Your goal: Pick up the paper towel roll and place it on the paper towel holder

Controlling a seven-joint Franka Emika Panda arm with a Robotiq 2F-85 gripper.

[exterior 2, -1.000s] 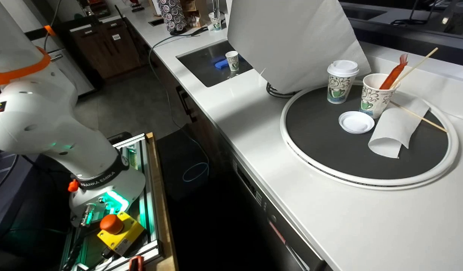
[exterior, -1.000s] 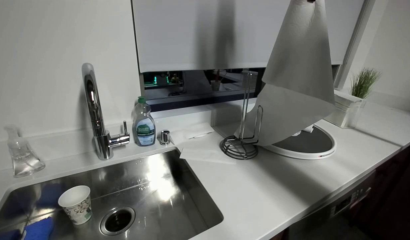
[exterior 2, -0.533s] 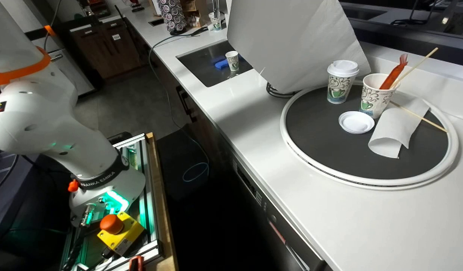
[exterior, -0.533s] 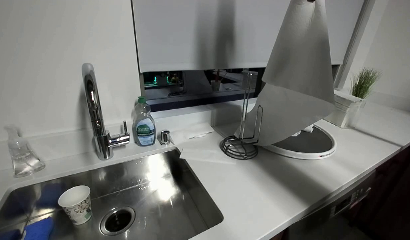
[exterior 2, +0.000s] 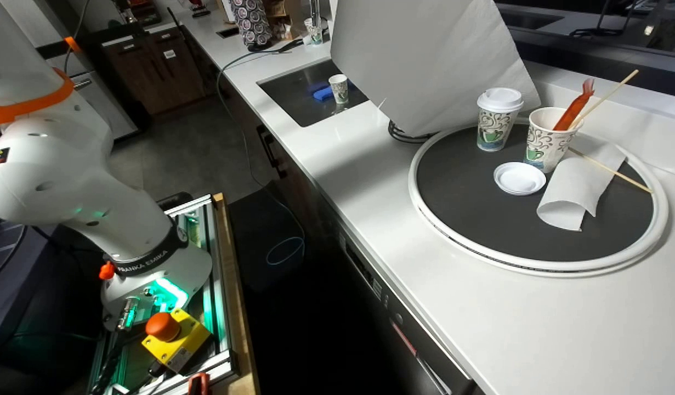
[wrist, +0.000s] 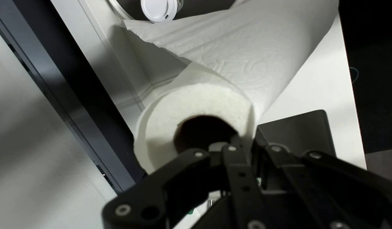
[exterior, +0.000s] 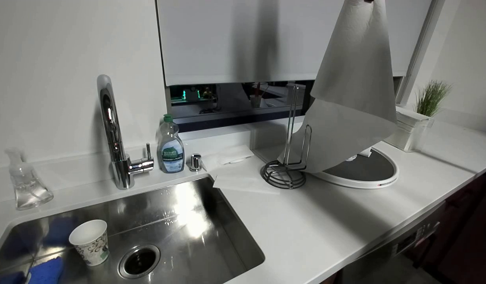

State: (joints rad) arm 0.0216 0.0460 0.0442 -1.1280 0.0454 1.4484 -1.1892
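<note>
The paper towel roll (wrist: 199, 98) is held up in the wrist view with its open core end toward the camera. My gripper (wrist: 247, 134) is shut on the roll's wall, one finger inside the core and one outside. A long loose sheet trails from it and hangs wide in both exterior views (exterior: 353, 83) (exterior 2: 430, 60). The paper towel holder (exterior: 284, 179) stands upright on the counter, its rod in front of the hanging sheet in an exterior view. In an exterior view only part of its base (exterior 2: 406, 133) shows; the sheet hides the rod. The gripper is outside both exterior views.
A round dark tray (exterior 2: 469, 219) beside the holder bears a lidded cup (exterior 2: 496, 120), an open cup (exterior 2: 548, 140), a lid and curled paper. The sink (exterior: 243, 236), tap (exterior: 115, 142) and soap bottle (exterior: 171, 152) lie on the holder's other side. Loose paper (exterior: 244, 183) lies between.
</note>
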